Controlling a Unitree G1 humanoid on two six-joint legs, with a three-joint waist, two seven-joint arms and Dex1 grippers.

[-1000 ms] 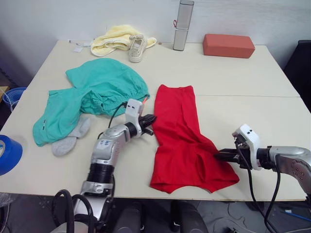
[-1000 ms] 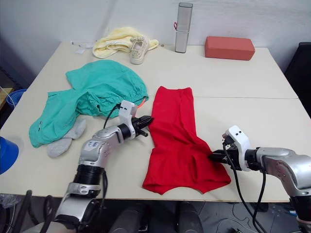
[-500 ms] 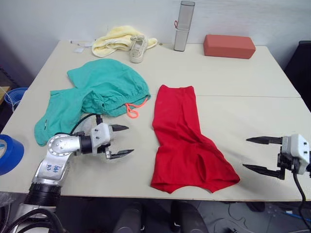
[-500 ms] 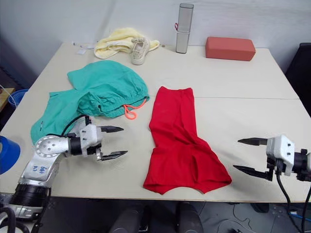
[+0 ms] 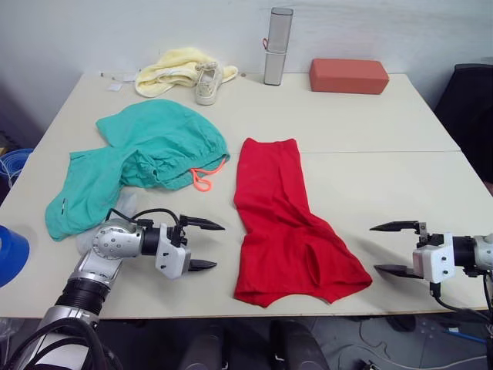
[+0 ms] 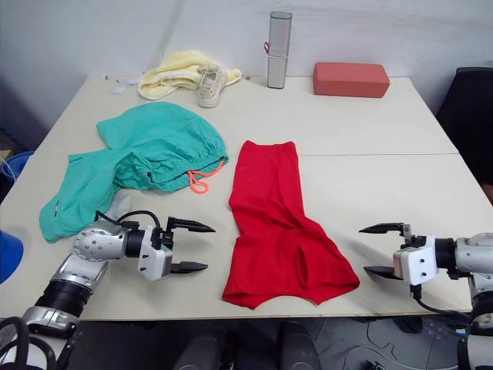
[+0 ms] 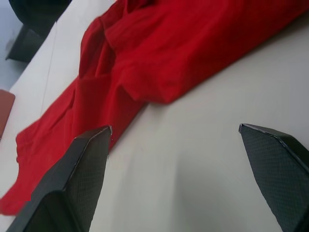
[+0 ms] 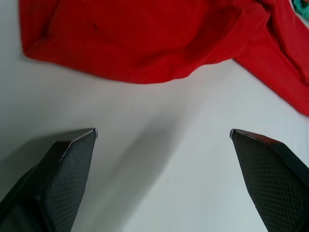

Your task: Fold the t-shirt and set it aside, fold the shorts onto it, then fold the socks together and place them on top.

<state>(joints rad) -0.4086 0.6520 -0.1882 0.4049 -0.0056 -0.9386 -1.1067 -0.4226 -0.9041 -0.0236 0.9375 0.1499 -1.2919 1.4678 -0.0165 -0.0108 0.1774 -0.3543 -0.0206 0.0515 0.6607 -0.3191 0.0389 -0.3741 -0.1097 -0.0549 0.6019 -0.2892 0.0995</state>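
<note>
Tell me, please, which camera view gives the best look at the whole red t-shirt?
The left eye view: the t-shirt lies whole on the table, both ends visible, between the open left gripper and right gripper. The right eye view shows nearly the same. The two wrist views catch partial stretches of red cloth beyond the fingers.

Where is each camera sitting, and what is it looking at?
Head views: look down over the table, showing both arms either side of the t-shirt.
Left wrist view: looks along the open left tool at the t-shirt.
Right wrist view: looks along the open right tool at the t-shirt's edge.
Shared: all see the red t-shirt.
</note>
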